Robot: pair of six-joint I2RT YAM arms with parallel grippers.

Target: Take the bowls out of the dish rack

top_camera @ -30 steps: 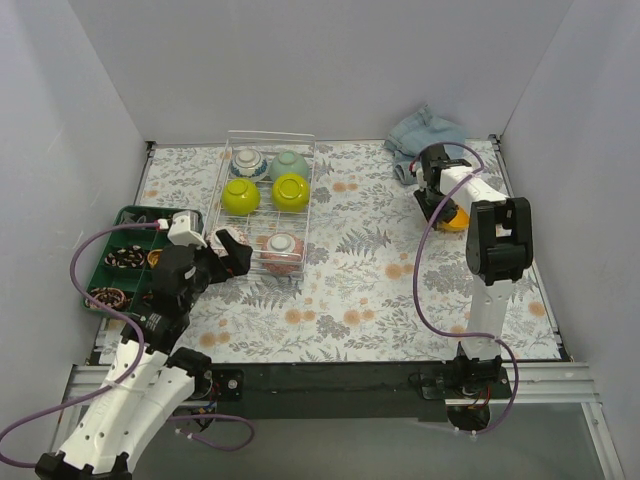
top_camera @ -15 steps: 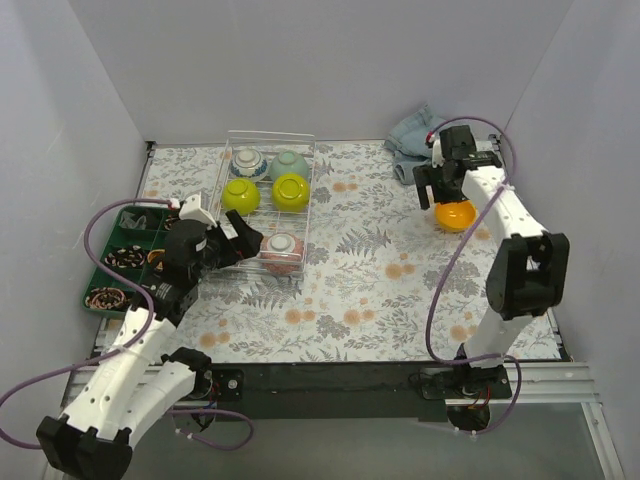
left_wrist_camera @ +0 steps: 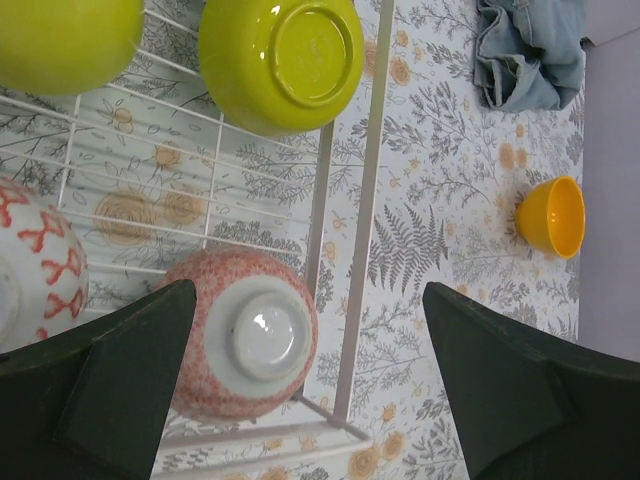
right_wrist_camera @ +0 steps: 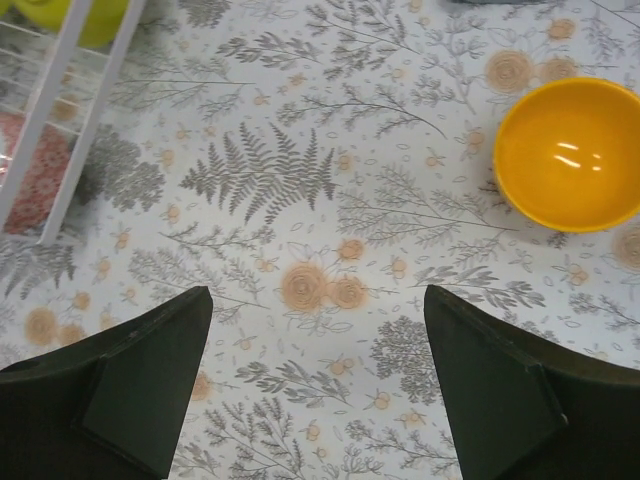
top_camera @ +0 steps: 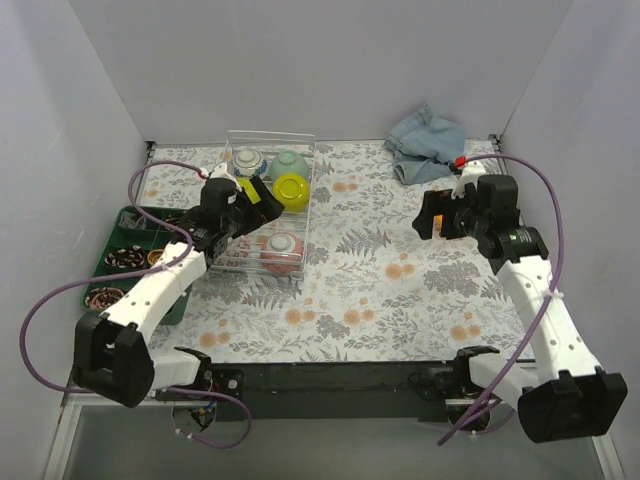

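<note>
1. One bowl out, six to go: the orange bowl (right_wrist_camera: 570, 150) sits upright on the floral tablecloth (right_wrist_camera: 300, 200) toward the desk's right edge, well apart from the dish rack (left_wrist_camera: 372, 160) in the far-left quarter.
2. Inside the rack, bottoms up, I count a lime green bowl (left_wrist_camera: 280, 60), a second lime green bowl (left_wrist_camera: 60, 40), the pinkish bowl (left_wrist_camera: 250, 345), the red-patterned white bowl (left_wrist_camera: 35, 265), the blue-and-white bowl (top_camera: 248, 160) and the pale green bowl (top_camera: 290, 163).
3. My left gripper (left_wrist_camera: 308, 290) hangs over the pinkish bowl, fingers spread wide and empty; my right gripper (right_wrist_camera: 318, 295) is likewise released, over bare cloth.
4. The bowls look glossy and round, with raised foot rings (slick to pinch, I judge); the rack is thin white wire.
</note>
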